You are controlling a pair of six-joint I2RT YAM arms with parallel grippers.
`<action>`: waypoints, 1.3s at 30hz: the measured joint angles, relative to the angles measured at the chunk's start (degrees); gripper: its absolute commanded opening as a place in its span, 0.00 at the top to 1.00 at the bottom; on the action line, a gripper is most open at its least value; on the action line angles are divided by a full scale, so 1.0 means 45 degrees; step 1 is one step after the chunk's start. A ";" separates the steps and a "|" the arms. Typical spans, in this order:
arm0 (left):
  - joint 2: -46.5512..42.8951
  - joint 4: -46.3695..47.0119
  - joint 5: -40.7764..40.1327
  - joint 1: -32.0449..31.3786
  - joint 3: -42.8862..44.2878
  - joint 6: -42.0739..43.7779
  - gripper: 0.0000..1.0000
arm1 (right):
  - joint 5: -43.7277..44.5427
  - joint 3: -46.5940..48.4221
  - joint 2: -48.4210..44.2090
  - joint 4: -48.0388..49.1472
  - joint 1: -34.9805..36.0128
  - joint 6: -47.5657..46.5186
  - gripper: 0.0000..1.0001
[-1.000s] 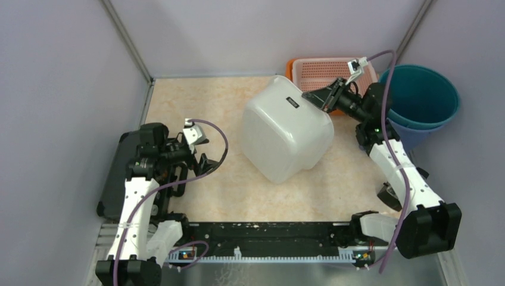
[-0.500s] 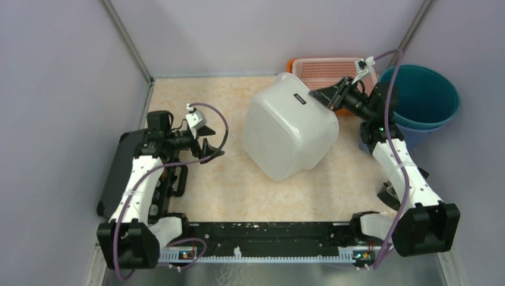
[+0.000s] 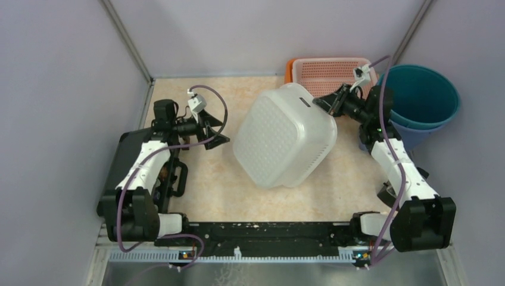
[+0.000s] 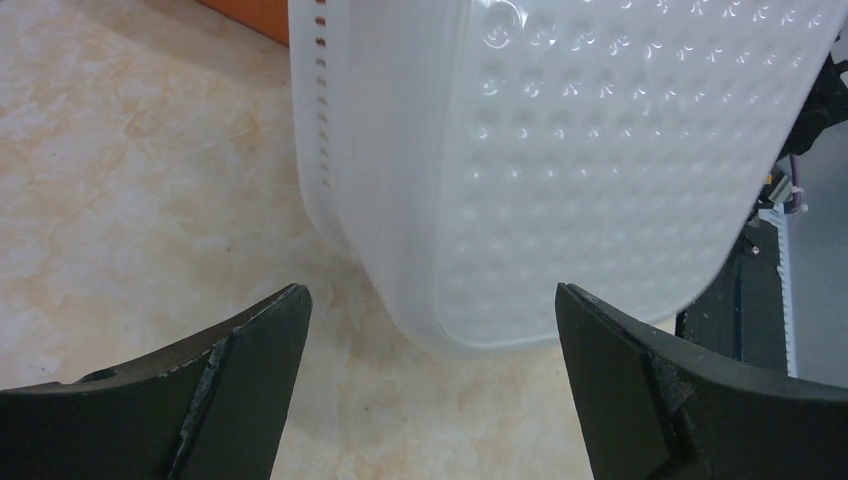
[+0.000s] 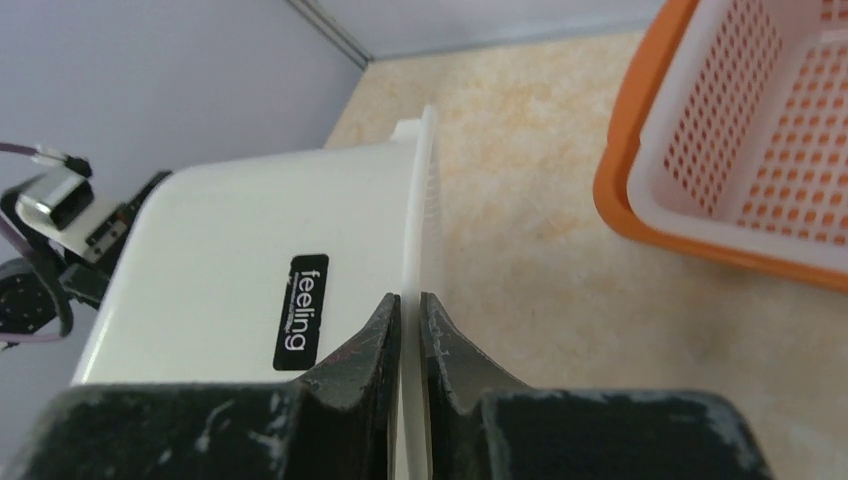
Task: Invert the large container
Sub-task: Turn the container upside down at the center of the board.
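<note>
Right wrist view had my right gripper [image 5: 410,300] clenched on the thin rim of the large container [image 3: 280,138], tipped on the table [image 3: 208,186], dimpled base facing up-left. My left gripper [image 4: 430,292] gaped just left of it, apart. I judged a firm pinch and slow roll best, rim landing flat.

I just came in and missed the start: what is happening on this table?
The right gripper is shut on the rim of the large white container, which is tipped, its dimpled bottom facing up and toward the left gripper; it is not yet flat upside down. The left gripper is open, facing the container without touching it. An orange basket and a teal bucket stand at the far right.
</note>
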 measured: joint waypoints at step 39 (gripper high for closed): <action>0.0797 -0.4318 -0.2574 -0.0398 0.0816 0.1205 0.01 | -0.0510 -0.2181 0.0733 0.0583 -0.0282 0.0578 1.00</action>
